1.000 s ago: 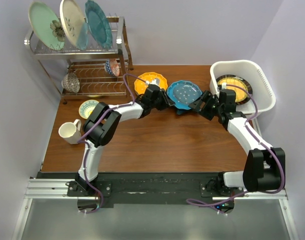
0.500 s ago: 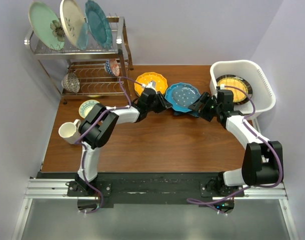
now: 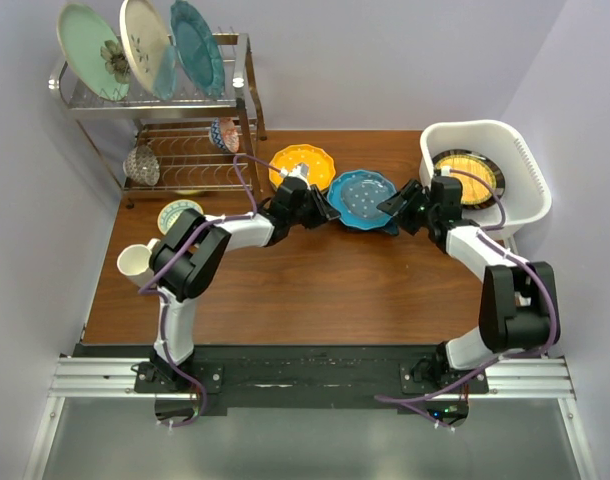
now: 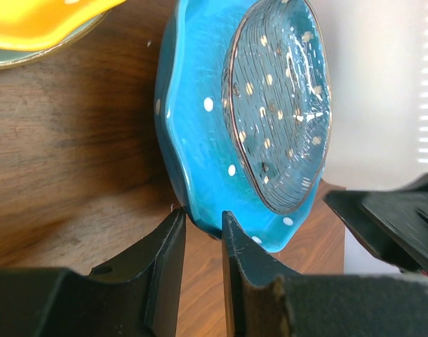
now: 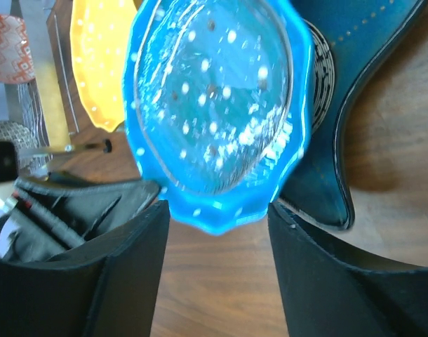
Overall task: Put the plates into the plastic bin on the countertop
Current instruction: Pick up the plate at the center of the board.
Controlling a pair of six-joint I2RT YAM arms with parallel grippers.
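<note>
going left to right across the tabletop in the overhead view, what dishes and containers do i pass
white mug → small patterned bowl → yellow scalloped plate → blue dotted plate → white plastic bin

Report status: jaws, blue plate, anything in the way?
Left jaws pinch blue dotted plate rim. Right jaws open astride opposite rim. Right arm between plate and plastic bin.

The blue plate [image 3: 363,197] looks glossy and glazed, the tabletop [image 3: 315,290] matt wood, the bin [image 3: 533,170] smooth plastic.
</note>
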